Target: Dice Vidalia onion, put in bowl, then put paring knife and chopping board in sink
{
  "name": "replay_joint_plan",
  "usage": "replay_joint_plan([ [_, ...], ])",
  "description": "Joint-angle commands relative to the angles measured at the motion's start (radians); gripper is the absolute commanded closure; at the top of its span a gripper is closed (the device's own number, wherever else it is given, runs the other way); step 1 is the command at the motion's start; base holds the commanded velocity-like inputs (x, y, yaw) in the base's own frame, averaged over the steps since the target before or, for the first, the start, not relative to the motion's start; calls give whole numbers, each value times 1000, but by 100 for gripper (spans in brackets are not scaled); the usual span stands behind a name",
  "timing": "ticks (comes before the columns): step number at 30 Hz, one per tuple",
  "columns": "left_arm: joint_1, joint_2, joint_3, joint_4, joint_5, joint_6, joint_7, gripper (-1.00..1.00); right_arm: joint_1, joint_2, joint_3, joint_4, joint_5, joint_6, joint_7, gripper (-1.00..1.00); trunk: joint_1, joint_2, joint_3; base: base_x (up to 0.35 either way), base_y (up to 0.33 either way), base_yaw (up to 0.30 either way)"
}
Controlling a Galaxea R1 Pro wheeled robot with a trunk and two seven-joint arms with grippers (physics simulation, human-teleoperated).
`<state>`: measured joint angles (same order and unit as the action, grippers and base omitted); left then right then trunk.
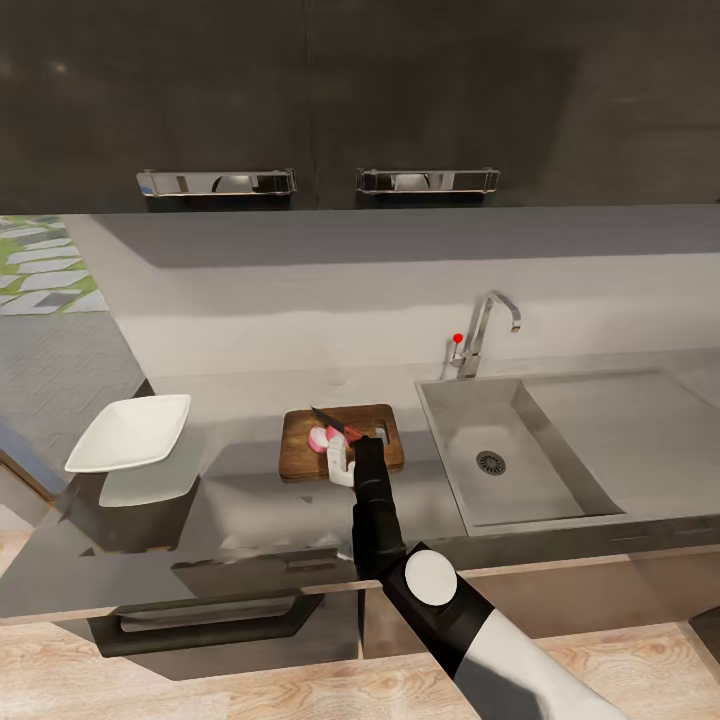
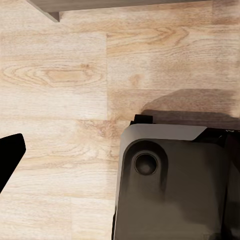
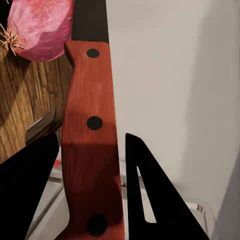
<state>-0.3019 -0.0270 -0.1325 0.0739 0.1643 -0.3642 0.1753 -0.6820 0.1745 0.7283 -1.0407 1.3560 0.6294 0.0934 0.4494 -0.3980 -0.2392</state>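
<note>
A grey bench [image 1: 250, 500] is stretching across the middle of the head view under dark wall cabinets [image 1: 300, 90], with pale wood floor [image 1: 250, 690] showing along the lower edge. At the left, a white bowl [image 1: 130, 432] is sitting on the bench. Toward the centre, the chopping board [image 1: 296, 448] is carrying the pinkish onion [image 1: 321, 439] and the paring knife [image 1: 334, 423]. The right gripper [image 1: 342, 466] is reaching over the board's near edge; in the right wrist view its fingers [image 3: 150, 200] are clasping the knife's red-brown handle, the onion lying just beyond. Right of the board, the sink [image 1: 570, 500] is lying recessed, the tap [image 1: 485, 330] standing behind it. I cannot tell the left gripper's [image 2: 7, 160] state; one dark finger is hanging above the floor.
</note>
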Motion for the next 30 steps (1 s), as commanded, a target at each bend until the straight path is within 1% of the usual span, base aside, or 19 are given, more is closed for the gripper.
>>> replay_joint_plan([
  [1,-2,-1,-9,4,9,-7,1,-100,-1,0,2,-1,11,6,10,100,1,-2,-2,0,0,0],
  [30,-2,2,-9,4,9,-7,1,-100,-1,0,2,-1,11,6,9,100,1,-2,-2,0,0,0],
])
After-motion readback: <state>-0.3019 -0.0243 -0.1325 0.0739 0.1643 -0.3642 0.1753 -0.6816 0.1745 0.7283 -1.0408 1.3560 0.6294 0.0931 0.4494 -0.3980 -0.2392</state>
